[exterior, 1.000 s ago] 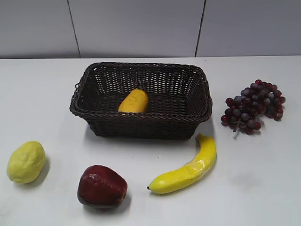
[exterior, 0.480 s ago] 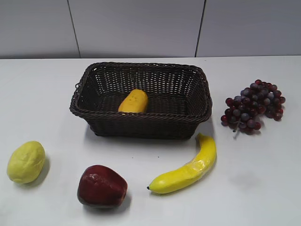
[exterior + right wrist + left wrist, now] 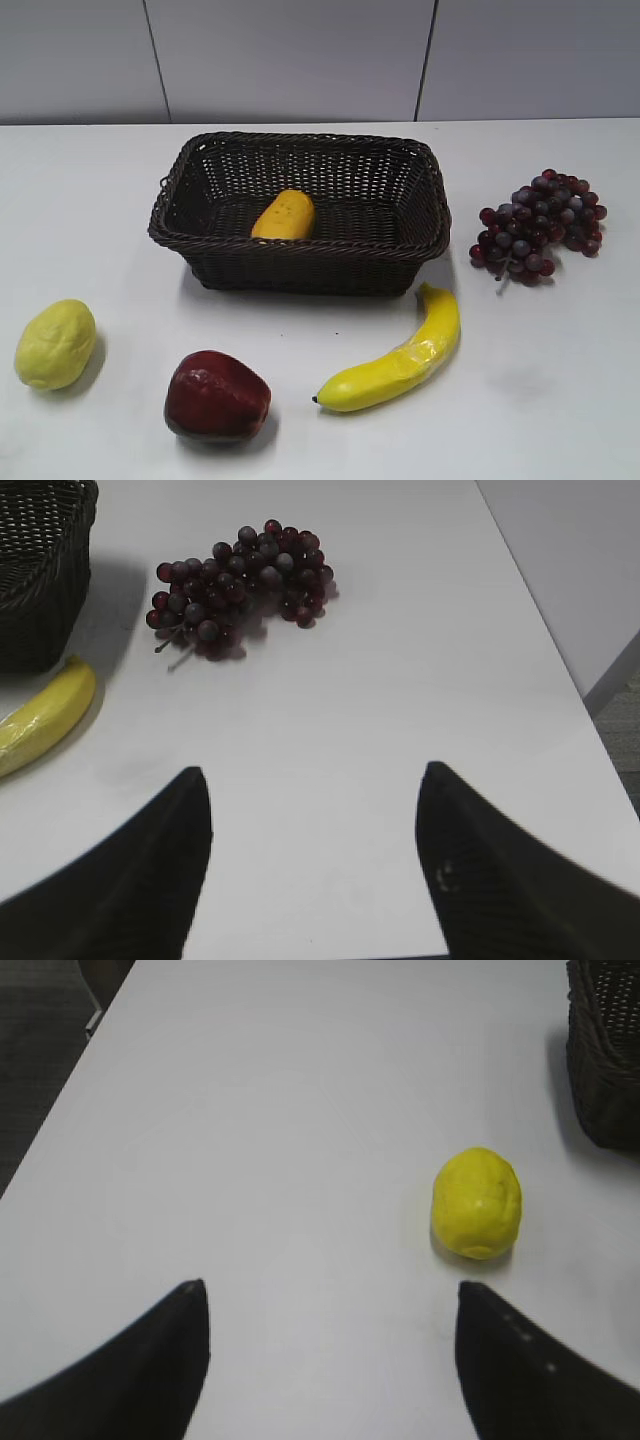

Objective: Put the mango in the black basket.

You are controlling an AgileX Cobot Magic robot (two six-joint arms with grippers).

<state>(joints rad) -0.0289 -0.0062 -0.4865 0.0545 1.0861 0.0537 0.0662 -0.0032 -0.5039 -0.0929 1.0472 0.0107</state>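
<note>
The orange-yellow mango (image 3: 284, 215) lies inside the black basket (image 3: 300, 262) at the table's middle back. A corner of the basket shows in the left wrist view (image 3: 605, 1070) and in the right wrist view (image 3: 40, 580). No arm shows in the exterior view. My left gripper (image 3: 330, 1295) is open and empty over bare table, left of the pale yellow lumpy fruit (image 3: 477, 1203). My right gripper (image 3: 315, 780) is open and empty over bare table near the table's front right edge, away from the basket.
The pale yellow lumpy fruit (image 3: 55, 344) sits at front left, a dark red apple (image 3: 216, 395) beside it, a banana (image 3: 400, 355) in front of the basket and dark red grapes (image 3: 540, 225) at right. The grapes (image 3: 235, 580) and banana (image 3: 45, 720) show in the right wrist view.
</note>
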